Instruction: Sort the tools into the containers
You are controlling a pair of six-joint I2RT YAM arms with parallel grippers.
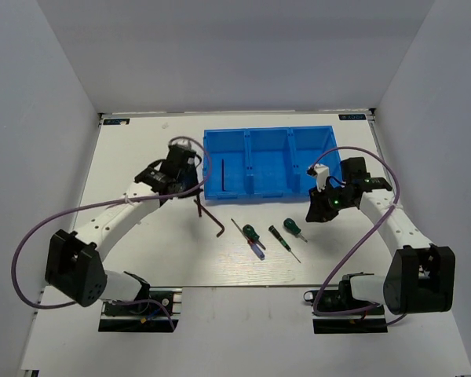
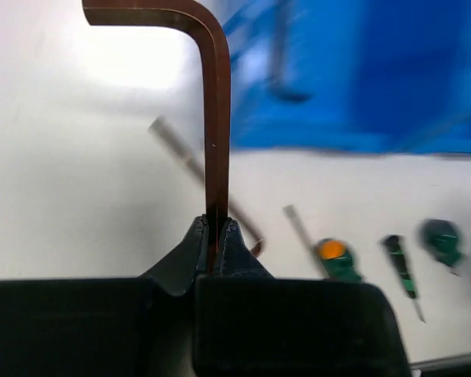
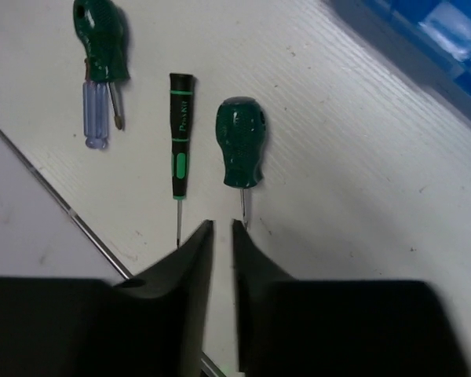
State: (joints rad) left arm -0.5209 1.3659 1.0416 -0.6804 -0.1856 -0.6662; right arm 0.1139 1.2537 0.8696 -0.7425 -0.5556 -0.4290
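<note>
My left gripper (image 2: 216, 224) is shut on the long arm of a dark L-shaped hex key (image 2: 217, 133), held above the table left of the blue tray (image 1: 267, 188). In the top view this gripper (image 1: 184, 179) and the key (image 1: 210, 218) are near the tray's front left corner. A second hex key (image 1: 221, 169) lies in the tray's left compartment. My right gripper (image 3: 221, 228) is slightly open and empty. It hovers just behind a stubby green screwdriver (image 3: 239, 141) and a thin black-and-green screwdriver (image 3: 180, 133). Another green screwdriver (image 3: 100, 39) lies against a blue-handled one (image 3: 96, 114).
The screwdrivers lie in a loose row on the white table (image 1: 141, 251) in front of the tray. The tray's middle and right compartments show nothing inside. Grey walls enclose the table on three sides. The table's metal front edge (image 3: 55, 200) runs well clear of my right gripper.
</note>
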